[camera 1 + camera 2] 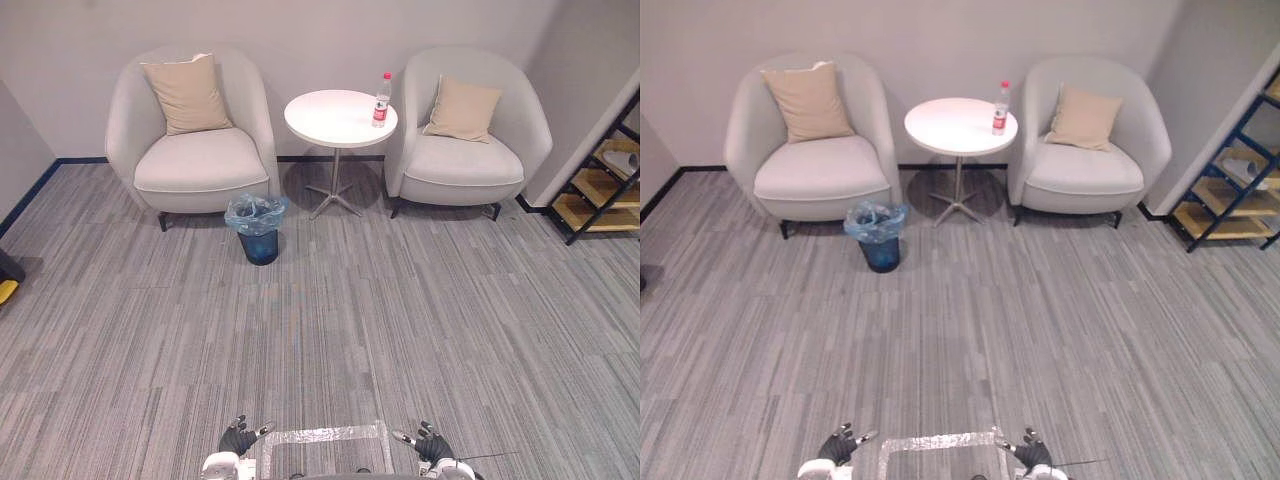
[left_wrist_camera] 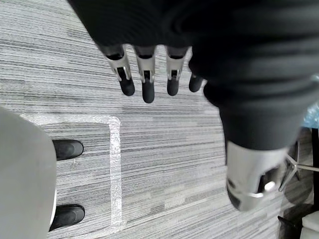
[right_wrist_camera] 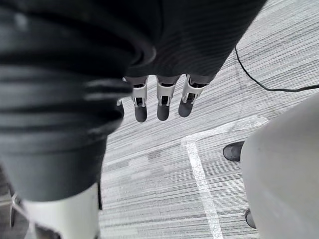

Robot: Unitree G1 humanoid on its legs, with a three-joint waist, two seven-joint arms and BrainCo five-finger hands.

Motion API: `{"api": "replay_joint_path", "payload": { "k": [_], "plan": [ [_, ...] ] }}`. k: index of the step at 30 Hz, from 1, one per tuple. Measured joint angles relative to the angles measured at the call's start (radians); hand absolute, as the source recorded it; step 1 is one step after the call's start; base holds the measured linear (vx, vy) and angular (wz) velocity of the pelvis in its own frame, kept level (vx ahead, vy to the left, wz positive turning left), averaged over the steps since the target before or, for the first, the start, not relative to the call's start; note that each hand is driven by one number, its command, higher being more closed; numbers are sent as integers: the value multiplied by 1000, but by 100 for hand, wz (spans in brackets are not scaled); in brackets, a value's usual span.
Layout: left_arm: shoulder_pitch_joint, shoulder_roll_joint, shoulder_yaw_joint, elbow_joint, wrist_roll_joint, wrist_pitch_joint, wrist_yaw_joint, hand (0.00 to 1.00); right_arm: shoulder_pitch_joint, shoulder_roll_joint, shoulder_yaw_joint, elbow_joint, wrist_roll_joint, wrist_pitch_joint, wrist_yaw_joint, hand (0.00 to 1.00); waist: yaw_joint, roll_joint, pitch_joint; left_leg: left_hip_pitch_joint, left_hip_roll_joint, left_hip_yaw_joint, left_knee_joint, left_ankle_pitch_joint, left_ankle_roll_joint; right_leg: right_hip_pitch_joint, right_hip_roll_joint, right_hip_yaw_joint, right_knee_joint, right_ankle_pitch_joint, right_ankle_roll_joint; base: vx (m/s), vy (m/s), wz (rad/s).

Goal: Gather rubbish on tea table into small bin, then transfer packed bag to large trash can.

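Hanging my left hand (image 1: 237, 437) and right hand (image 1: 430, 443) low, fingers (image 2: 148, 87) straight, holding nothing.
Both are cut off at the lower edge; well ahead, a clear, red-capped bottle (image 1: 381, 100) stands at the white desk's (image 1: 325, 118) rim, and the blue-lined small bin (image 1: 258, 232) is on the floor (image 1: 320, 330) nearby, contents unreadable to me.

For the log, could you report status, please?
Left hand, right hand open, holding nothing. Bottle upright on tea table; small bin by armchair. No obstacle ahead.

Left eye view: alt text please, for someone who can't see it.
A round white tea table stands between two pale armchairs, a bottle upright near its right edge. A blue-bagged small bin sits on the floor by the left armchair. The left hand and right hand hang open.
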Motion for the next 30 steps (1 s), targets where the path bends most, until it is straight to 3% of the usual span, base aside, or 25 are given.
{"api": "replay_joint_path", "payload": {
  "k": [5,6,7,10,12,15,16,17,18,19,20,21,22,23,24,26,27,28,29,30],
  "plan": [
    [-10,5,4,-10,-1,2,1,0,-3,-10,1,-4,1,2,1,0,8,-1,16,-27,13,75,15,-28,-5,-77,13,41,55,-9,-11,-13,-2,-43],
    [-13,6,6,-13,-3,1,2,0,-5,-11,1,-3,-3,3,1,0,17,-2,20,-43,21,100,33,-36,-2,-105,5,-17,80,-26,-36,20,-11,-85],
    [-17,8,9,-18,-4,1,3,0,-6,-15,6,0,-2,3,1,0,29,-4,22,-67,33,129,78,-61,-7,-124,-24,-156,112,-25,-50,23,-10,-77],
    [-19,8,7,-10,-2,3,3,0,-8,-20,19,-24,-2,-2,1,0,4,8,34,-92,57,146,167,-129,-29,-118,-19,-174,110,-29,-29,99,-23,-44],
    [-21,4,8,-10,-1,3,3,0,-8,-24,18,-28,-1,-3,1,0,0,17,40,-110,76,140,216,-166,-42,-118,-11,-185,125,-49,-32,128,-76,13],
    [-33,-5,8,-12,-3,3,3,0,-4,-31,19,-41,10,-8,1,0,2,34,49,-175,148,118,417,-256,-82,-96,24,-214,141,-106,-54,212,-148,29],
    [-40,-5,18,-30,-3,4,3,0,0,-32,17,-44,23,-9,-1,0,1,37,58,-282,194,102,658,-258,-93,-77,38,-226,145,-125,-68,225,-159,20],
    [-41,-10,29,-39,-3,4,3,0,1,-35,17,-47,24,-9,-1,0,2,43,62,-301,209,101,720,-253,-88,-67,46,-228,147,-130,-72,243,-162,4],
    [-36,-32,64,-64,-5,4,5,0,6,-47,18,-67,37,-9,-2,0,9,70,79,-351,254,91,887,-219,-71,-26,68,-218,147,-148,-87,210,-103,-16],
    [-34,-37,75,-69,-7,4,5,0,10,-52,18,-75,41,-9,-5,0,12,77,87,-373,268,82,958,-181,-73,-7,75,-209,146,-157,-94,355,-99,-28],
    [-35,-38,86,-81,-13,3,5,0,16,-51,19,-83,41,-8,-9,0,23,66,94,-440,269,63,1092,-103,-77,34,69,-189,141,-173,-103,313,-55,-30],
    [-38,-36,86,-82,-18,1,5,0,9,-50,19,-82,41,-6,-10,0,32,66,94,-459,256,58,1106,-149,-83,50,62,-173,141,-182,-114,379,-62,-45],
    [-39,-38,81,-93,-24,1,5,0,0,-52,21,-73,41,-3,-11,0,35,65,95,-497,219,50,1052,-213,-78,61,49,-152,136,-189,-124,353,-20,-65],
    [-39,-39,80,-100,-35,-1,5,0,-23,-47,21,-60,41,-1,-12,0,45,62,98,-538,172,55,931,-238,-74,64,34,-121,125,-192,-129,278,-6,-64],
    [-40,-39,79,-105,-38,-2,5,0,-27,-44,21,-58,41,-1,-13,0,48,59,101,-545,158,57,888,-237,-74,68,29,-113,119,-193,-130,345,36,-72],
    [-44,-41,78,-111,-41,-3,6,0,-37,-32,27,-55,41,-1,-18,0,68,58,107,-561,93,44,615,-173,-88,101,13,-73,78,-195,-131,330,65,-75],
    [-43,-51,78,-111,-48,-4,6,0,-36,-32,35,-46,41,-1,-19,0,87,75,101,-558,81,16,479,-117,-78,116,30,-39,55,-206,-121,293,100,-76],
    [-41,-51,80,-112,-57,-6,6,0,-35,-33,41,-40,41,-1,-18,0,93,75,100,-563,81,6,476,-92,-57,122,34,-28,56,-221,-115,386,150,-82],
    [-42,-47,84,-117,-71,-13,5,0,-47,-19,55,-37,40,2,-18,0,100,61,94,-569,66,-6,533,-64,-21,129,24,-2,93,-274,-104,426,128,-47],
    [-45,-34,85,-110,-69,-14,4,0,-42,-2,60,-37,40,1,-16,0,92,28,84,-550,55,3,539,-103,-11,91,8,15,215,-296,-109,461,106,-39]
  ]
}}
